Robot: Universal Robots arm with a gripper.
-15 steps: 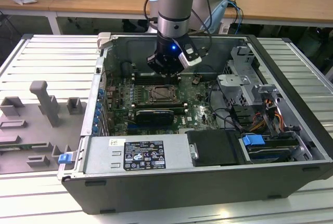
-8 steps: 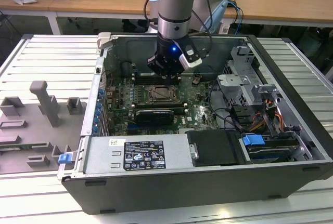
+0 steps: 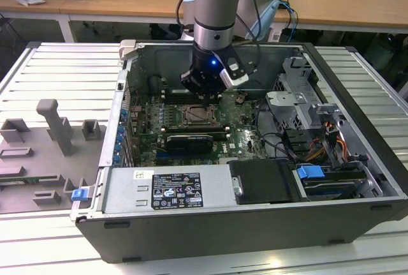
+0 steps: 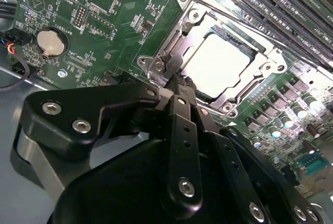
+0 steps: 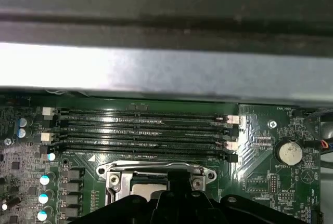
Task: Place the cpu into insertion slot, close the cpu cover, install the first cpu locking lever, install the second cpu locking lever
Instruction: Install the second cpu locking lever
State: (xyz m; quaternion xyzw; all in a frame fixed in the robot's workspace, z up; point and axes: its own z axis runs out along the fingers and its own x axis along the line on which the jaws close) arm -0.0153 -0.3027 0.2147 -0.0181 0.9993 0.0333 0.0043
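The cpu, with its pale silvery top, lies flat in the socket on the green motherboard. The cpu cover is down around it as a shiny metal frame. In the second wrist view my gripper is shut, its black fingertips pressed together at the socket's corner, right beside a small metal lever end. In the exterior view the gripper hangs just above the back edge of the socket. The first wrist view has the cover partly behind the gripper.
The open computer case lies on a slatted table. Memory slots run beside the socket, with a coin battery nearby. A power supply, drive bays and cables line the case. Grey fixtures stand at the exterior view's left.
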